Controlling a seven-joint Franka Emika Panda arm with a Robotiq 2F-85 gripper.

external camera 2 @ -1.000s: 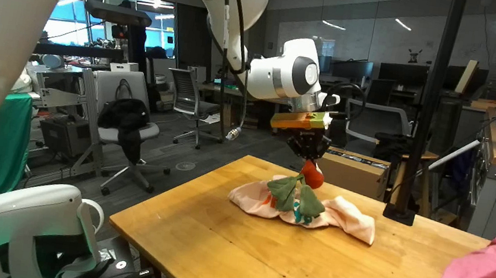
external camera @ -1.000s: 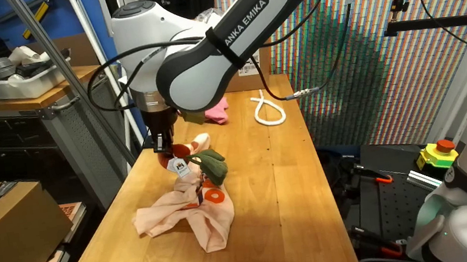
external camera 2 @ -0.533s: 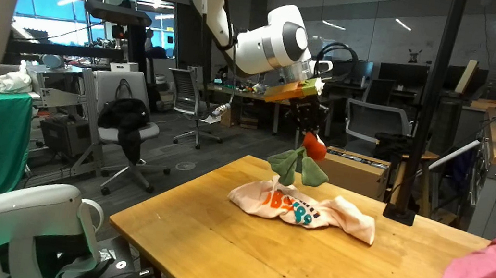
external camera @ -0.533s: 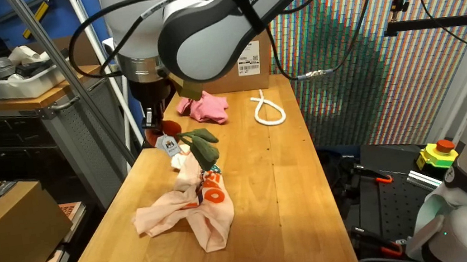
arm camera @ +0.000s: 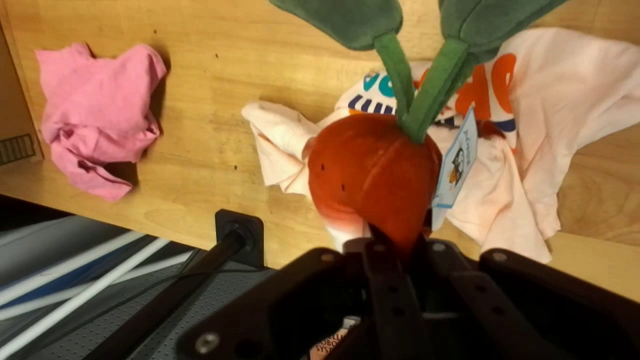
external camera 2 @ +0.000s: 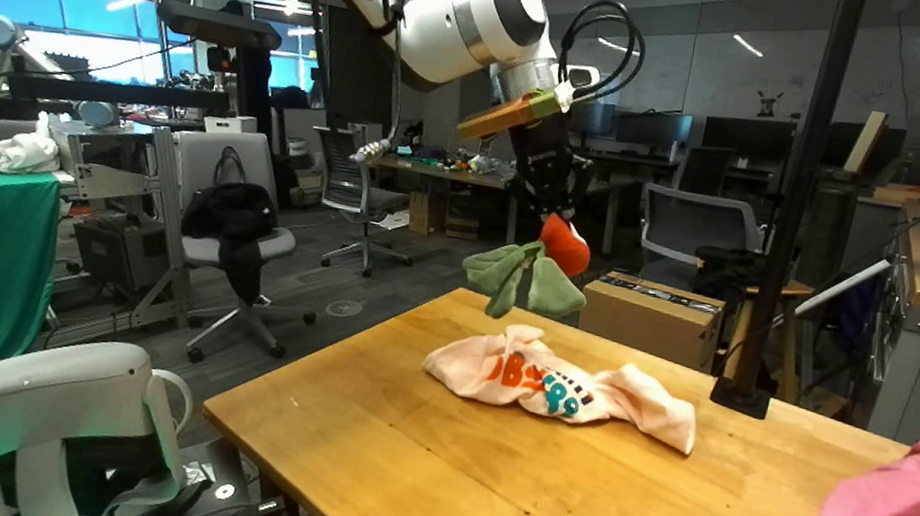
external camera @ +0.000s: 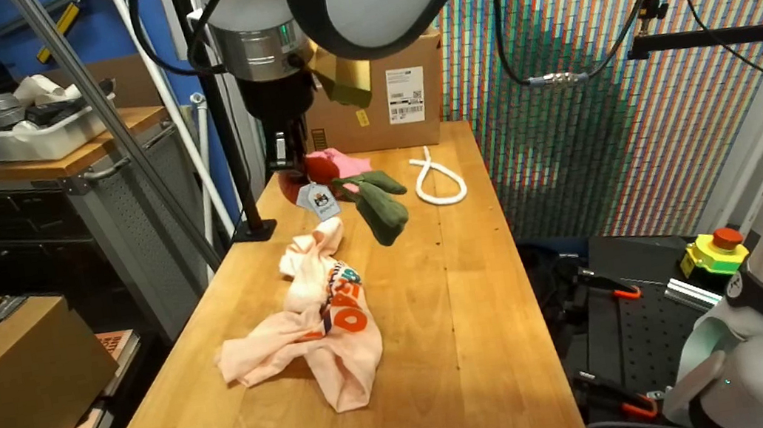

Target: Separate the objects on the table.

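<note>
My gripper [arm camera: 402, 245] is shut on a red-orange plush radish [arm camera: 370, 170], pinching fabric at its lower end. The plush hangs in the air with its green leaves [external camera 2: 524, 285] and a paper tag [external camera: 322, 201] dangling. Below it, apart from it, the cream-beige cloth [external camera: 345, 353] with printed letters lies crumpled on the wooden table [external camera: 448, 369]. The pink cloth [arm camera: 100, 105] rests crumpled farther along the table; in an exterior view the plush partly covers it. A white rope loop [external camera: 443, 200] lies near the table's long edge.
A cardboard box [external camera: 380, 121] stands at the table's far end. A black post [external camera 2: 742, 398] rises from the table edge beside the cloths. Another cardboard box [external camera 2: 650, 316] is beyond the table, below its top. A bench with a tray [external camera: 43, 142] stands off to the side.
The gripper has lifted the plush up off the cream-beige cloth, with only a small shift sideways. The cloths and rope have stayed put.
</note>
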